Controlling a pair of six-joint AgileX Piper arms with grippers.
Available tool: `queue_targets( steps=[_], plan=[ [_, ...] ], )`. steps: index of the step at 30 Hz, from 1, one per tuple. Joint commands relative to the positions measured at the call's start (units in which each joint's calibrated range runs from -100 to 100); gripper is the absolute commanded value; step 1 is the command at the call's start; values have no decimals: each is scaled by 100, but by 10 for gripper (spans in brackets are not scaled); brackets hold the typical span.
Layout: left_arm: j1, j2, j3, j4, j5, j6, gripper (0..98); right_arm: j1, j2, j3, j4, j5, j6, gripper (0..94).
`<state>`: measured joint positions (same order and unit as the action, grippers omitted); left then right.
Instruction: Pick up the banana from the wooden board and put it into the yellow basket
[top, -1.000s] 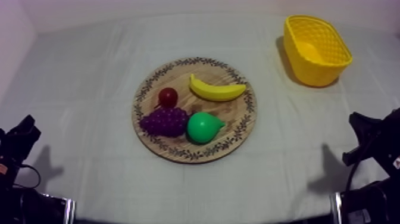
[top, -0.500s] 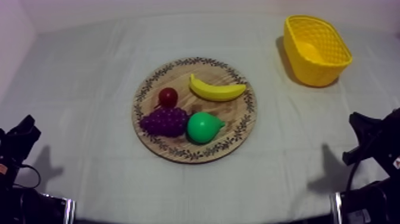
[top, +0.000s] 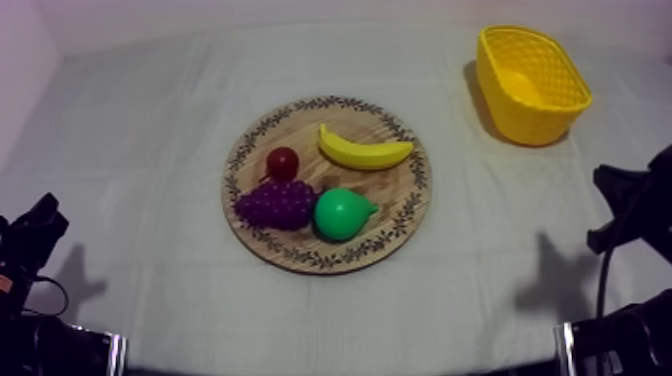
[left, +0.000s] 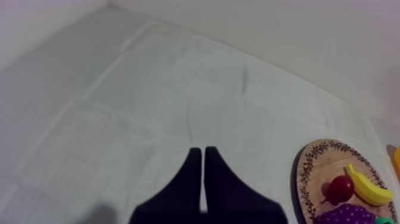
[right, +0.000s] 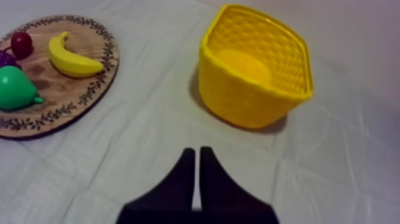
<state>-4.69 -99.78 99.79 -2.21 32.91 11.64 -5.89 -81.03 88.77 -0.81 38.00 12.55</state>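
Two arms, top view: the left arm (top: 35, 235) and the right arm (top: 635, 205) are both sitting low at their own sides of the table, well apart from the fruit.
Banana, top view: the banana (top: 365, 150) is lying on the far right part of the wooden board (top: 300, 256). Its long axis is running across the table from left to right, and its right tip is pointing toward the side of the yellow basket (top: 520, 115).
Nearer arm, top view: I am judging that the right arm is the nearer one to both banana and basket, so the reach is falling to it.
Left wrist view: the left gripper (left: 202, 150) is pressing its fingers together as a narrow wedge, with nothing between them. The banana (left: 369, 187) is showing far off on the board, just beside the small red fruit (left: 340, 187).
Right wrist view: the right gripper (right: 196, 150) is also closed on nothing. The banana (right: 71, 59) is lying ahead and to its left, almost broadside to it, while the basket (right: 250, 101) is standing nearly straight ahead. In my judgement the fingers are needing to open first, then close across the banana's short width.
Change: compared with half a second ago, the right arm is standing higher in the top view and closer to its edge. The left arm, board, fruit and basket are lying as they were.
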Motion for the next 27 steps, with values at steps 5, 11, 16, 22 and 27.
queue_targets(
  steps=[5,11,16,22,27],
  plan=[
    [2,-5,-1,3,0,1,1,-45,1176,-1298,-180,221,200,5],
    [2,-5,-1,3,0,0,1,-107,2091,-2414,-335,587,419,5],
    [2,-5,-1,3,0,0,1,-166,2797,-3310,-429,943,604,5],
    [2,-5,-1,3,0,3,1,-253,3509,-4329,-567,1542,885,6],
    [2,-5,-1,3,0,0,1,-346,3983,-4928,-760,1904,1219,6]
  ],
)
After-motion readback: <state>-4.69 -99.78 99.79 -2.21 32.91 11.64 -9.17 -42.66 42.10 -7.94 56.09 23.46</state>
